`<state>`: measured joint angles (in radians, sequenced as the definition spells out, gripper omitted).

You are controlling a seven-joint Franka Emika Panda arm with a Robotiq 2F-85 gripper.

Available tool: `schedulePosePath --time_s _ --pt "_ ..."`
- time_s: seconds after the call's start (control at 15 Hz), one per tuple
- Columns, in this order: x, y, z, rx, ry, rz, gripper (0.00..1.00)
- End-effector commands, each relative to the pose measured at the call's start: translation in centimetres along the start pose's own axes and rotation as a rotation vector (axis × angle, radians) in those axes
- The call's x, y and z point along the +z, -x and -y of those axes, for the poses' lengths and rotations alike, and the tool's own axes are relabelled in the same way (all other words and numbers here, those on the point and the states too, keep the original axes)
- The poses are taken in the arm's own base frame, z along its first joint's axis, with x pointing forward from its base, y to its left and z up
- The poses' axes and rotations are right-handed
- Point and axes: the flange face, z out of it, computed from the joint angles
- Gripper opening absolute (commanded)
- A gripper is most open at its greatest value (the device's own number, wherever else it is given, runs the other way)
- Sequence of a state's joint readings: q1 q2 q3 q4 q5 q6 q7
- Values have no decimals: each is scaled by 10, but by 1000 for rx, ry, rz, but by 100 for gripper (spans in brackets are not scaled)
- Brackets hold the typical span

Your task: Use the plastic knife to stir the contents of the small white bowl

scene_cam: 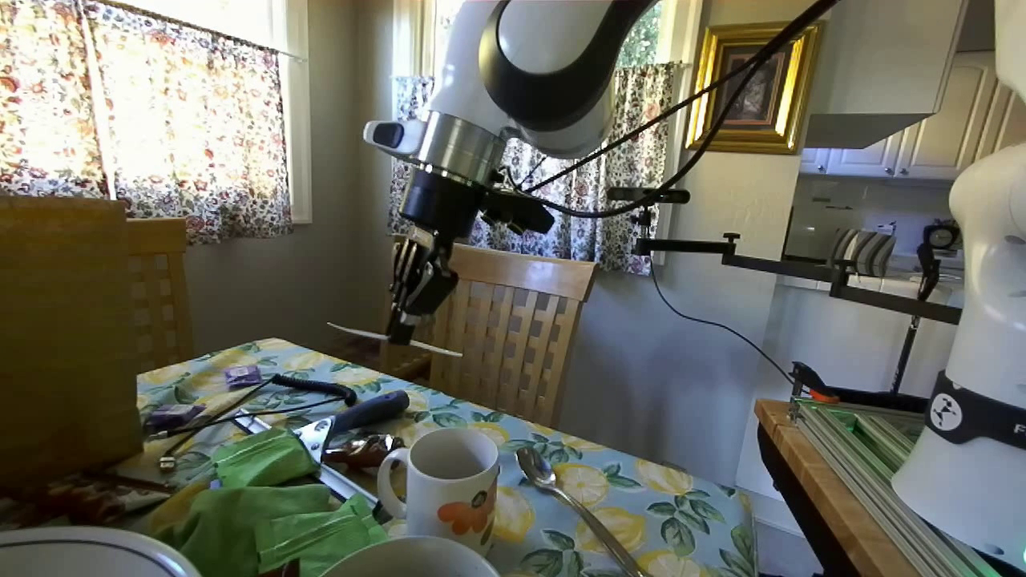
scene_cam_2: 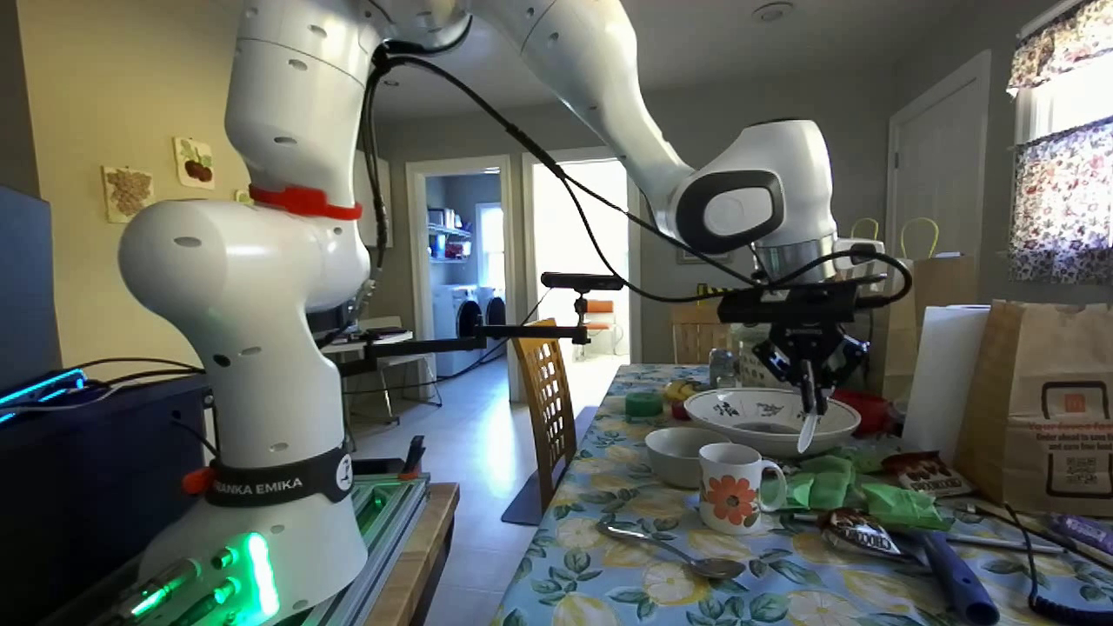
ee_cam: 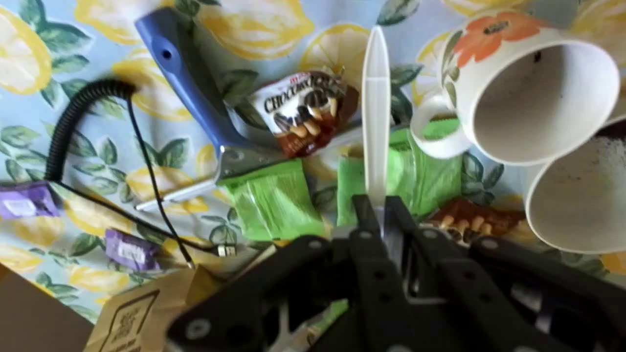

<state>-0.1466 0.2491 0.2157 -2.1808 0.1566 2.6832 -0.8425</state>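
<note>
My gripper (scene_cam: 401, 330) is shut on the white plastic knife (ee_cam: 376, 107), which lies crosswise in the fingertips, high above the table, nearly level. The gripper (scene_cam_2: 813, 400) and knife (scene_cam_2: 808, 432) also show in an exterior view, and the fingertips (ee_cam: 379, 201) in the wrist view. The small white bowl (scene_cam_2: 678, 456) stands upright beside the floral mug. It is cut off at the right edge of the wrist view (ee_cam: 582, 200) and at the bottom of an exterior view (scene_cam: 413, 558). Pale grains and a dark patch show inside it. The knife is apart from it.
The floral mug (ee_cam: 538, 98) stands against the bowl in the wrist view. A larger greyish bowl (scene_cam_2: 722, 409) stands behind. A spoon (scene_cam_2: 669, 549), blue-handled tool (ee_cam: 186, 83), green packets (ee_cam: 274, 200), snack packet (ee_cam: 305, 110), coiled cable (ee_cam: 68, 127) and paper bag (scene_cam_2: 1056, 409) are around.
</note>
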Motion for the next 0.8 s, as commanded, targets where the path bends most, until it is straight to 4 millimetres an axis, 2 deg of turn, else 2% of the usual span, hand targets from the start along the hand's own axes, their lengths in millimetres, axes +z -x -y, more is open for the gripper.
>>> schedulePosePath --time_s 0.0,0.33,0.47,0.73 --pt "-39 -11 30 -38 -26 -145 3" --pt "-74 -48 87 -102 -116 -340 3" --pt "-74 -53 109 -124 -162 -398 3" --pt "-62 -46 146 -138 -216 -447 3"
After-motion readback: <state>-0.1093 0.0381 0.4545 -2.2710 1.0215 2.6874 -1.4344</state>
